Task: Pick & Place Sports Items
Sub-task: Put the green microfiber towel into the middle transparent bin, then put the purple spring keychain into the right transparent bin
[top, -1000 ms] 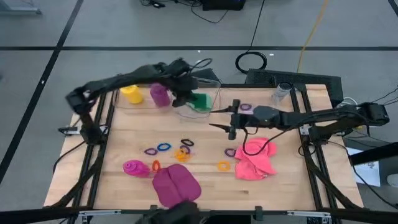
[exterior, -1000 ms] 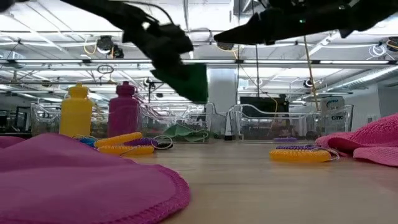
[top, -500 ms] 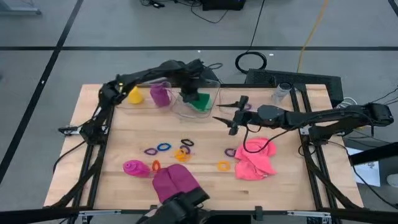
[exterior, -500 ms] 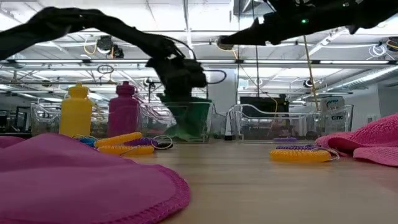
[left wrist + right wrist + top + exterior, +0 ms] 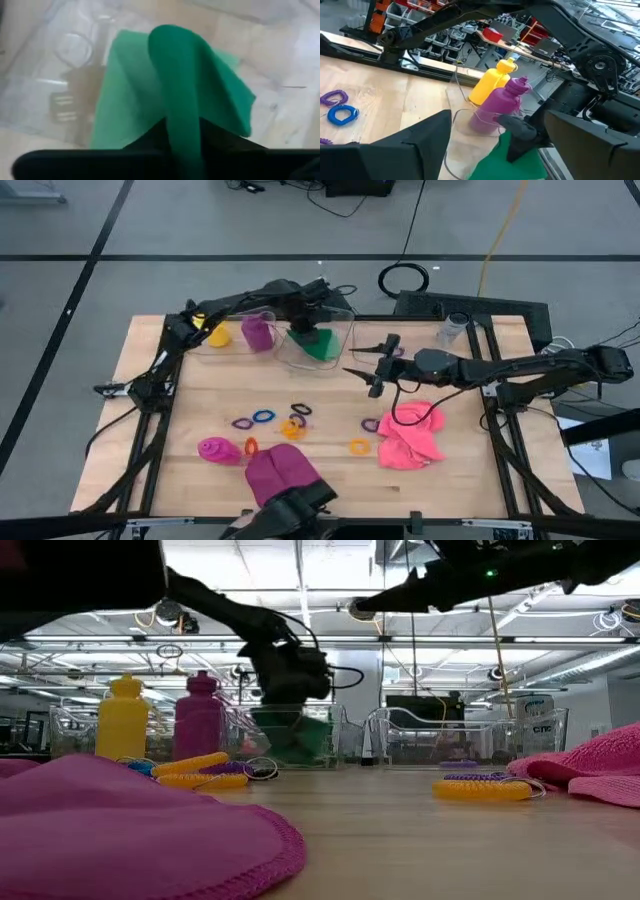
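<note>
We're over the far side of the table, where the left gripper reaches down into a clear plastic bin. Its dark fingers sit narrowly apart with a fold of the green cloth rising between them; whether they truly pinch it or merely flank it, we cannot tell. The cloth is soft and matte, draped in a smooth ridge, lying inside the bin against its glossy see-through wall.

Just beside it, in the neighbouring bin, stand the yellow bottle and the purple bottle, both smooth plastic with nozzle caps.

The right gripper hovers above mid-table, its two fingers spread wide, holding nothing.

On the wooden tabletop we see small coiled rings scattered, a crumpled pink cloth, a magenta cloth with a stitched edge, and a magenta bottle lying on its side.
</note>
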Available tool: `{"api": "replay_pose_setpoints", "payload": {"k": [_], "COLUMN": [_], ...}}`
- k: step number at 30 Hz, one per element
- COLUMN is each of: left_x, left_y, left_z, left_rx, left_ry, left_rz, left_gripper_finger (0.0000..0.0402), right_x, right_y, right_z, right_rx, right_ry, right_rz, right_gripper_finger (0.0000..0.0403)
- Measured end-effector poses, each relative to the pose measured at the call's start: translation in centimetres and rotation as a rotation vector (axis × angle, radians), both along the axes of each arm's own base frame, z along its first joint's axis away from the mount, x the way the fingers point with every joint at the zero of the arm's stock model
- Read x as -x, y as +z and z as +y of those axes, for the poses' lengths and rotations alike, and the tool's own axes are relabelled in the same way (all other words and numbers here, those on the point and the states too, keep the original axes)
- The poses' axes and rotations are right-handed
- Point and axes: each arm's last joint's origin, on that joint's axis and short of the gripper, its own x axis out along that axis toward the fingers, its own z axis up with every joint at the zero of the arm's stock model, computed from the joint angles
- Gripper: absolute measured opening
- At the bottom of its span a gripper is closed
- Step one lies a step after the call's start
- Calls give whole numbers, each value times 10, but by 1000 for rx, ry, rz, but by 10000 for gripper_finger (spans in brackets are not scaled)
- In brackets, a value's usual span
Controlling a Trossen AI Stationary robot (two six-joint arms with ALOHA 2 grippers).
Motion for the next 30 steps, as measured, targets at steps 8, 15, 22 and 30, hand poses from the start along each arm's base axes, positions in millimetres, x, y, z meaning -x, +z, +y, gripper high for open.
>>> {"api": "replay_pose_setpoints", "payload": {"k": [8,15,22,30], "left_x": [-2,-11,-17,-16], "left_y": [2,24,69,93], "left_z": [1,2,-5,-11], "left_rx": [-46,-148,-327,-376], "left_ry": [-28,-52,-67,-76], "left_rz": [-25,-61,-23,-29], "left_gripper_finger": [143,219,257,256], "right_x": [0,0,0,0], "right_y": [0,0,-1,-3], "right_z": [0,0,0,0], "right_rx": [0,-2,-16,-41], "right_ry": [0,0,2,2], "right_rz": [0,-1,10,17], "right_gripper_finger": [247,247,247,247]}}
